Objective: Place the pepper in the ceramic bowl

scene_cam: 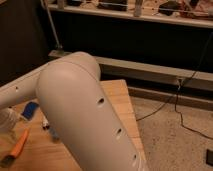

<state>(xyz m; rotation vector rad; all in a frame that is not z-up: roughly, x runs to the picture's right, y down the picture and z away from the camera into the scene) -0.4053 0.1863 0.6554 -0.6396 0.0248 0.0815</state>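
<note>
The single view is taken from above, close behind the large white plastic arm [85, 120], and is directed down across the light wooden table [117, 95]. The gripper [6, 120] is seen at the left edge.

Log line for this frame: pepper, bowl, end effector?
pepper: on table, lower left | bowl: not visible | end effector: left edge, mostly cut off | arm: blocks centre

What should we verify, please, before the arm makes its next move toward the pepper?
1. Pepper located: ok, lying on the table, lower left.
2. Ceramic bowl in sight: not ok, nowhere in view.
3. Gripper near the pepper: ok, at the left edge, well above it.
4. Grasp on the pepper: cannot tell.
5. Route to the bowl: cannot tell; the arm blocks most of the table.
</note>
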